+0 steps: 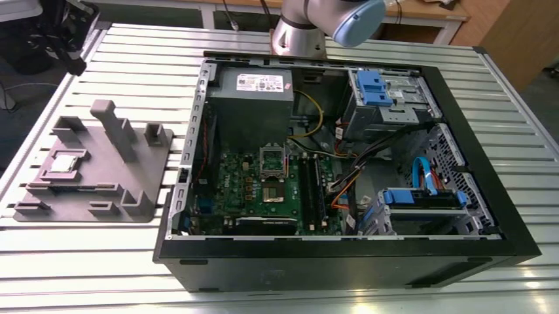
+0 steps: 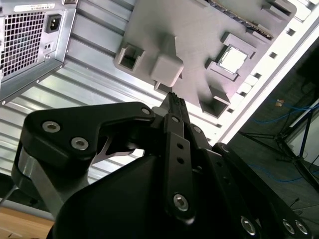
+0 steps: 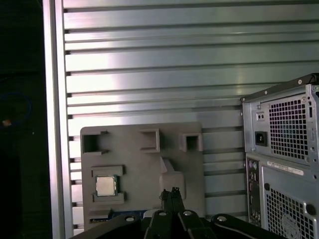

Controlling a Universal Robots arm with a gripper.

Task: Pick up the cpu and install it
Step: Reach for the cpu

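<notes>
Closed jaws hang apart from the cpu [image 3: 106, 185] in its tray [image 3: 139, 169].

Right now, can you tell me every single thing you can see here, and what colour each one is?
cpu: one, silvery, sitting in the tray, outside the computer.
tray: one, grey, with upright blocks, on the table to the exterior view's left of the case.
computer case: one, black, open, lying on the table.
circuit board: one, green, inside the case.
power supply: one, grey box, inside the case beyond the board.
drive brackets: two, blue, inside the case toward the exterior view's right.
table: one, silvery slatted metal, under everything.
robot arm: one, grey with a blue cap, beyond the case.
gripper: one, black, shut, holding nothing, seen against the tray in both wrist views.
</notes>
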